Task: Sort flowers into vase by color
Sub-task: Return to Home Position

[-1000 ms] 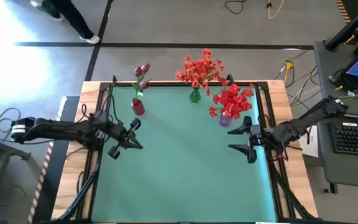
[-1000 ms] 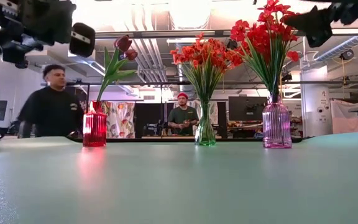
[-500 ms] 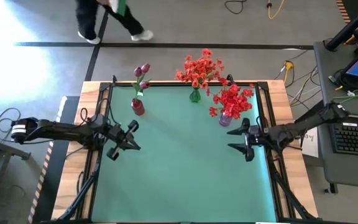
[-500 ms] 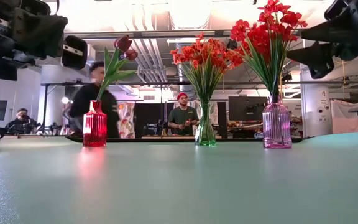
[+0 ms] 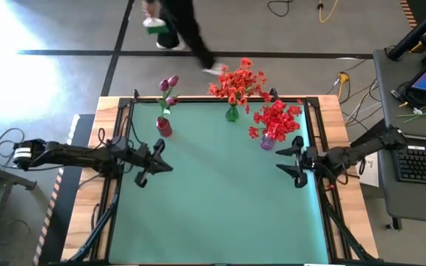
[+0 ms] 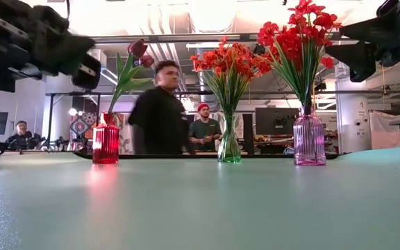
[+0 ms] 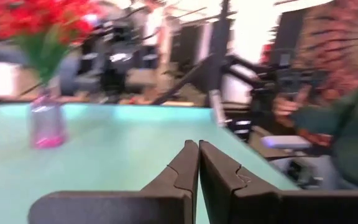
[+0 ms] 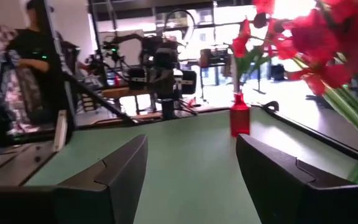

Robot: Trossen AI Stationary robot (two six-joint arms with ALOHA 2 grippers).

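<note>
Three vases stand on their bases along the table's far edge. A red vase [image 5: 164, 127] [image 6: 105, 142] holds dark magenta tulip buds [image 5: 169, 83]. A green vase [image 5: 231, 114] [image 6: 229, 148] holds orange-red sprays [image 5: 237, 80]. A pink ribbed vase [image 5: 268, 141] [image 6: 309, 139] holds bright red clusters [image 5: 276, 117]. My left gripper [image 5: 152, 162] [image 7: 198, 155] hangs shut above the mat's left side, just nearer than the red vase. My right gripper [image 5: 297, 159] [image 8: 191, 168] is open and empty, to the right of the pink vase and slightly nearer.
The green mat [image 5: 220, 199] stretches bare from the vases to the near edge. A black frame [image 5: 319, 125] borders the table. A person [image 6: 160, 111] walks behind the far edge, and others stand farther back. A desk with a keyboard [image 5: 424, 162] sits off to the right.
My right gripper has come down a little beside the pink vase and drawn slightly toward the table's right edge. My left gripper has shifted a little above the mat's left side. A person has walked from left to right behind the table.
</note>
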